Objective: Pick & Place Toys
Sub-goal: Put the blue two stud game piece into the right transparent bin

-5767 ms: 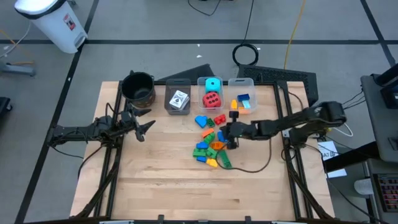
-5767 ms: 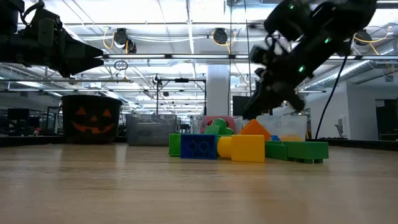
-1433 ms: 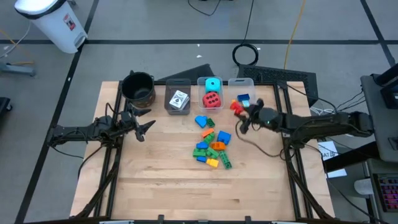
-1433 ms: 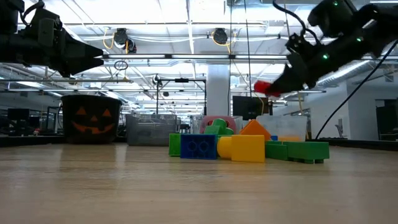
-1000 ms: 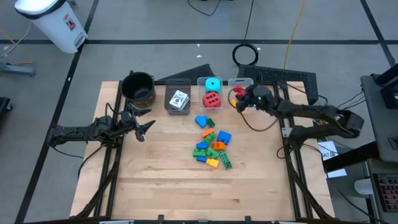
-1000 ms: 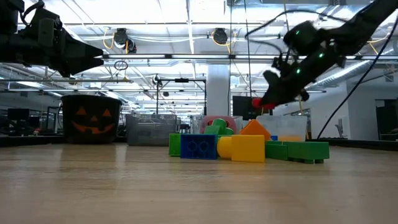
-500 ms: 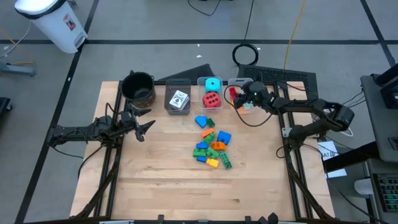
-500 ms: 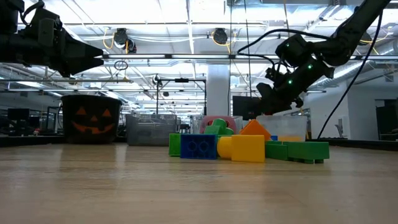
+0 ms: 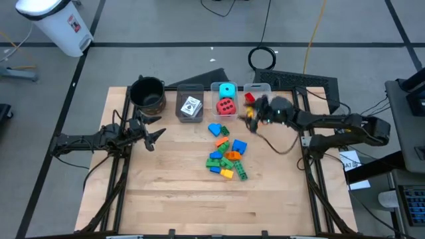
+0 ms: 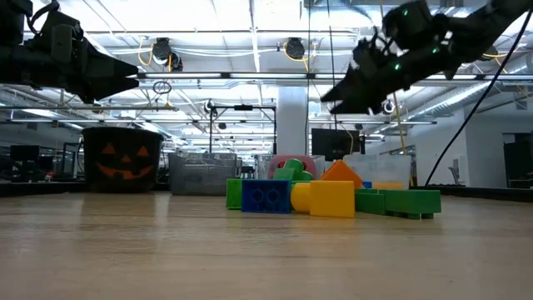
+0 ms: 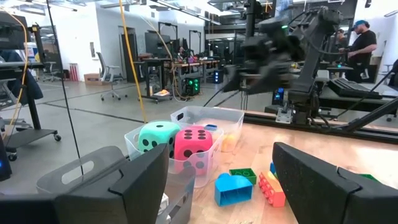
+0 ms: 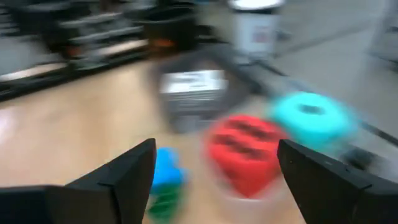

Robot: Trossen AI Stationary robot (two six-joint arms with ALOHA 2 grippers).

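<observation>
Sorting toys: I was between picks, one brick delivered by the look of it and the next not yet chosen.
Table (image 9: 166, 199): it carried a row of bins along the far edge and a loose pile in the middle.
Left arm: it waited at the table's left side, its gripper (image 9: 154, 136) spread open and holding nothing.
Right arm: it reached in from the right, my right gripper (image 9: 253, 117) hanging above the table just in front of the right bin (image 9: 263, 88).
Right fingers: in my wrist view they stood wide apart with nothing between them.
Middle bin: the red cube (image 9: 226, 106) and the cyan cube (image 9: 227, 89) sat in it together.
Left bin: the white cards (image 9: 191, 106) lay inside.
Pile (image 9: 226, 158): blue, green, orange and yellow bricks lay touching one another near the table's centre, well apart from my left gripper.
Red brick (image 9: 250, 98): it showed in the right bin, beside my gripper.
Next move: I judged I had to swing back over the pile, come down on a single brick at its edge and close on it without dragging its neighbours.
</observation>
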